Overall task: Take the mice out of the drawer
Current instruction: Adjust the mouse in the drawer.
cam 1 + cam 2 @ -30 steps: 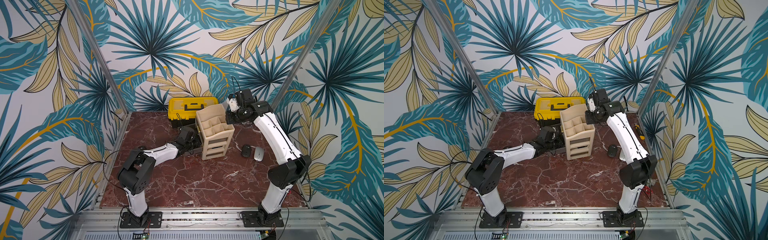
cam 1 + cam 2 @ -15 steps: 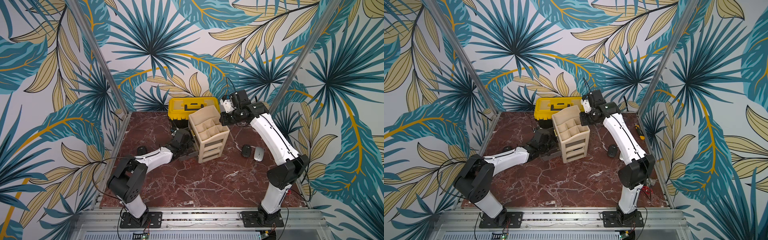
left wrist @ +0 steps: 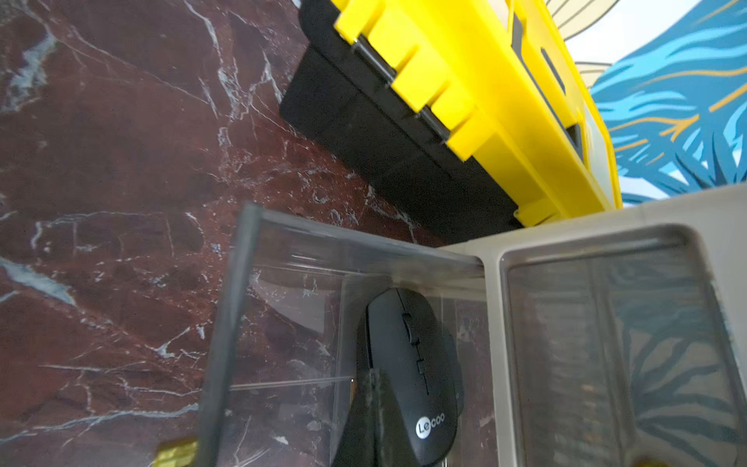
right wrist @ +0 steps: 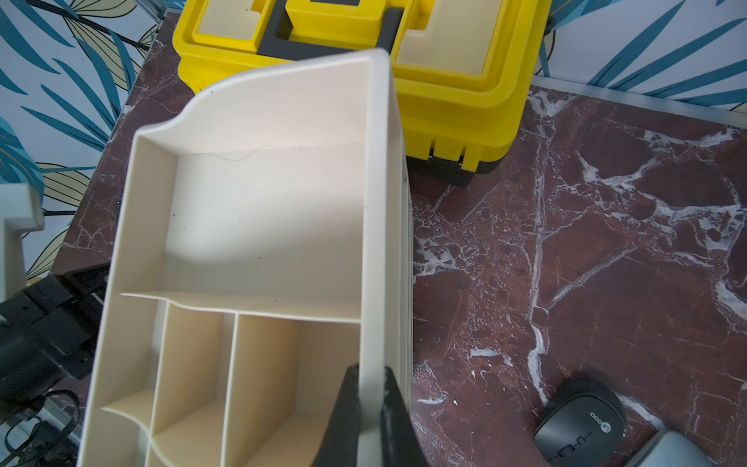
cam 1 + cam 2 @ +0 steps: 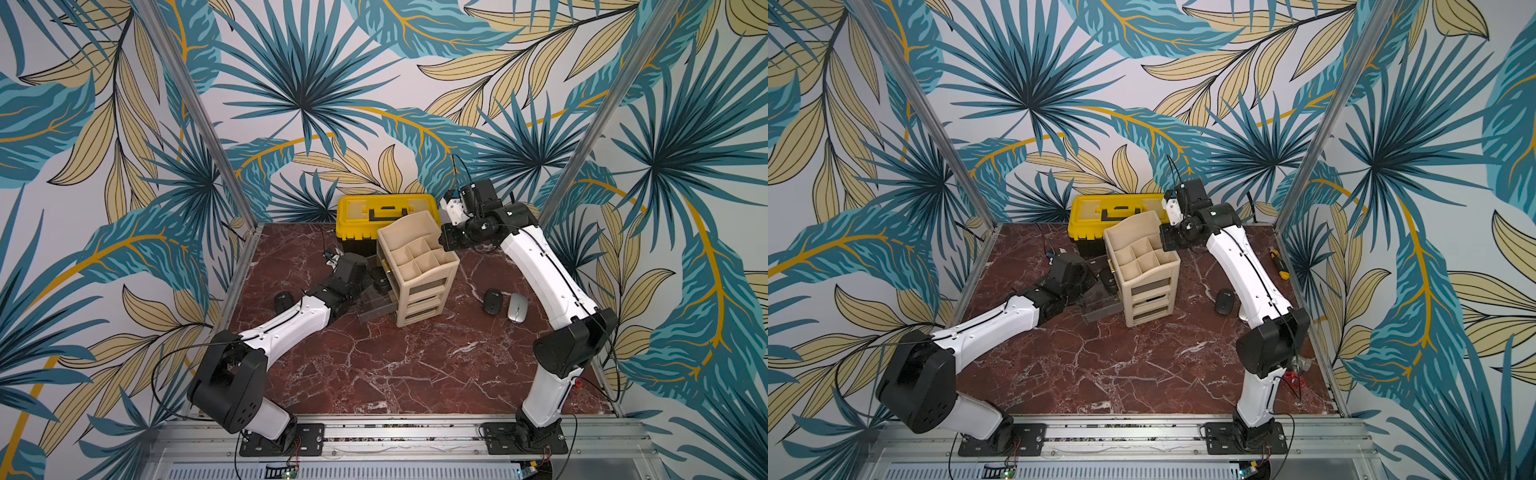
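From my station, both top views show the beige organizer [image 5: 420, 286] standing at upper centre of the marble table [image 5: 395, 365], just in front of the yellow toolbox [image 5: 386, 208]. A clear drawer [image 3: 238, 303] sticks out of it toward the left of the frame. My left gripper [image 5: 371, 279] reaches into that drawer. In the left wrist view a black mouse [image 3: 408, 356] lies over the drawer floor with both closed fingertips in front of it. The fingers show side by side, so I read the tool as shut with nothing between them. My right gripper [image 4: 370, 408] is pinched tight on the organizer's upper side wall, with one finger [image 4: 347, 404] inside the compartment and its partner outside. Three mice are already out on the table. A second black mouse [image 5: 284, 300] peeks out left of my left forearm. A third black mouse [image 5: 493, 301] and a silver mouse [image 5: 517, 307] lie just beside each other right of the organizer, under my right arm. A yellow-and-black utility knife [image 5: 1278, 262] lies near the right wall.
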`<control>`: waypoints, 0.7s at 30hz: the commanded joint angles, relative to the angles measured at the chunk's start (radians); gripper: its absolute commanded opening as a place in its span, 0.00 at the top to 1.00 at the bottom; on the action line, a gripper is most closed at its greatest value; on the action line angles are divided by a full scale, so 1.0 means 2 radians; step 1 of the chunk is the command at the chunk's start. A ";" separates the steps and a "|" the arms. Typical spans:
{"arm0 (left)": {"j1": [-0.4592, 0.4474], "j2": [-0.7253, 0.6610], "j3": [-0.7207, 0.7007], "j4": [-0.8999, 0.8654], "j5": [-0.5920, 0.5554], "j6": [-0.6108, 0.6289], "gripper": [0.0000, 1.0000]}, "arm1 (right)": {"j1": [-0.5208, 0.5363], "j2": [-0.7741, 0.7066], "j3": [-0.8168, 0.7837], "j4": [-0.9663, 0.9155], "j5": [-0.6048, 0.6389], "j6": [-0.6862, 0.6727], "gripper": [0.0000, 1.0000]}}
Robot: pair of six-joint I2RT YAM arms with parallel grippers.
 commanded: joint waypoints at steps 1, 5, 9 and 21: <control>0.010 0.028 0.037 0.027 0.066 0.044 1.00 | -0.008 0.026 -0.012 -0.053 0.032 -0.018 1.00; 0.037 0.072 0.084 0.009 0.152 0.058 1.00 | -0.008 0.025 -0.011 -0.056 0.035 -0.020 1.00; 0.048 0.084 0.098 0.023 0.163 0.072 1.00 | -0.008 0.024 -0.011 -0.057 0.037 -0.021 1.00; 0.064 0.170 0.234 -0.086 0.297 0.117 1.00 | -0.009 0.031 -0.003 -0.060 0.036 -0.023 1.00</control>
